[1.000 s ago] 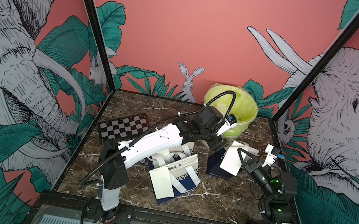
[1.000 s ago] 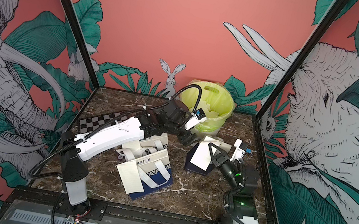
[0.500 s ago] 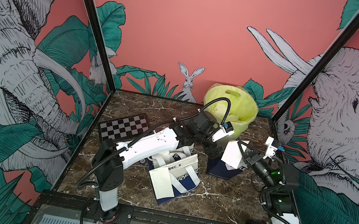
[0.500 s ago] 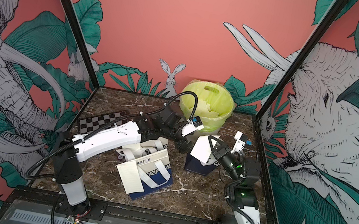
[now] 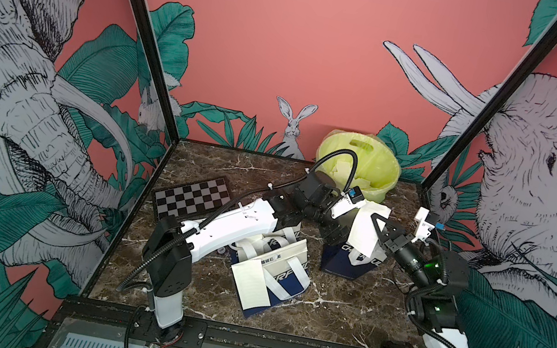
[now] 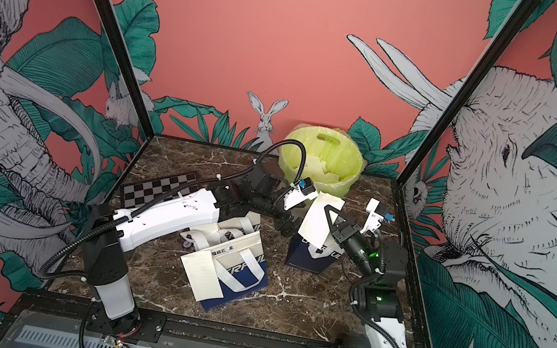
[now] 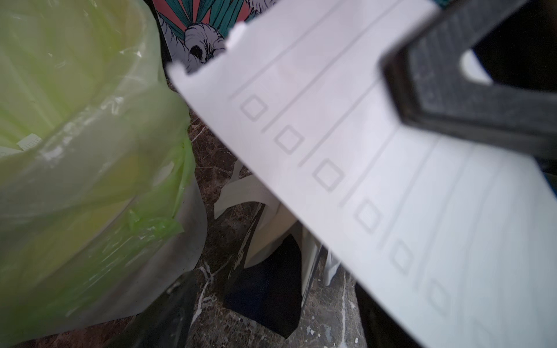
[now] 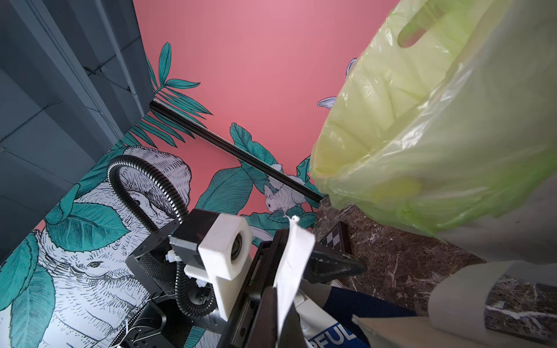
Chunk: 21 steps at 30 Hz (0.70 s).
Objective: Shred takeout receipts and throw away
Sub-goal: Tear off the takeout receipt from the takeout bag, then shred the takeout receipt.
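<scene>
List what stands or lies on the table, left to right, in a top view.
Checkerboard → lying tote bag → upright navy bag. The bin and the held receipt overlap the upright bag sideways, so they are left out.

Tabletop (image 5: pixel 342 310) was dark marble w/ white veins. Bin (image 5: pixel 387 171) w/ yellow-green plastic liner stood at approx 1 o'clock, by the back wall. B&W checkerboard (image 5: pixel 191 196) lay flat at 10 o'clock. White-and-navy tote bag (image 5: pixel 289 281) lay on its side near centre, twd 6 o'clock. Second tote (image 5: pixel 338 267), navy, stood upright at its 2 o'clock. Walls were pink mural w/ rabbit (image 5: pixel 293 123), elephants, leaves.
</scene>
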Tool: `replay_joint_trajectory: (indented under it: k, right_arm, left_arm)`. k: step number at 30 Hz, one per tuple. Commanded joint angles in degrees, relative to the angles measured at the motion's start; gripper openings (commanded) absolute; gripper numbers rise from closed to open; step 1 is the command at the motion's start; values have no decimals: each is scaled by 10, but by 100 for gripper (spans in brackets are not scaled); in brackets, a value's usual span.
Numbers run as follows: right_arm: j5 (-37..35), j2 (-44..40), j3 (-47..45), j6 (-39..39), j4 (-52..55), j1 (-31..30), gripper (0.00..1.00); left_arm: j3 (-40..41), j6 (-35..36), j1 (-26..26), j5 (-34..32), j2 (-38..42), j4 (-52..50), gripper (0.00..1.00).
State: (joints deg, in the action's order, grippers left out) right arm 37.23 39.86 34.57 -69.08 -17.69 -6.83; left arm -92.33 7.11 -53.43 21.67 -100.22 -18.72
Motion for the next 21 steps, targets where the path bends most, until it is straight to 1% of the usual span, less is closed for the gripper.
replay_joint_trajectory:
  k: [1, 5, 8, 11, 13, 15, 17, 21]
  right_arm:
    - [1, -7, 43, 9, 10, -4, 0]
    - [-10, -29, 101, 131, 115, -6, 0]
    - [-16, -39, 131, 203, 157, -6, 0]
    - [-24, -48, 141, 243, 147, -5, 0]
    - [-31, -56, 130, 250, 96, -5, 0]
    - [-49, -64, 111, 251, 32, -6, 0]
    - [-74, -70, 91, 248, -31, -6, 0]
    - [-97, -53, 79, 219, -146, -6, 0]
  left_arm:
    - [12, 6, -1, -27, 34, 3, 85]
    - [40, 11, -1, -90, 82, 7, 84]
    - [70, 10, -1, -117, 127, 24, 84]
    - [95, 1, -1, -144, 174, 41, 81]
    - [118, -11, -1, -146, 207, 67, 80]
    - [138, -28, -1, -134, 235, 101, 78]
    - [153, -57, 0, -107, 253, 143, 77]
    - [174, -152, 0, 5, 246, 277, 70]
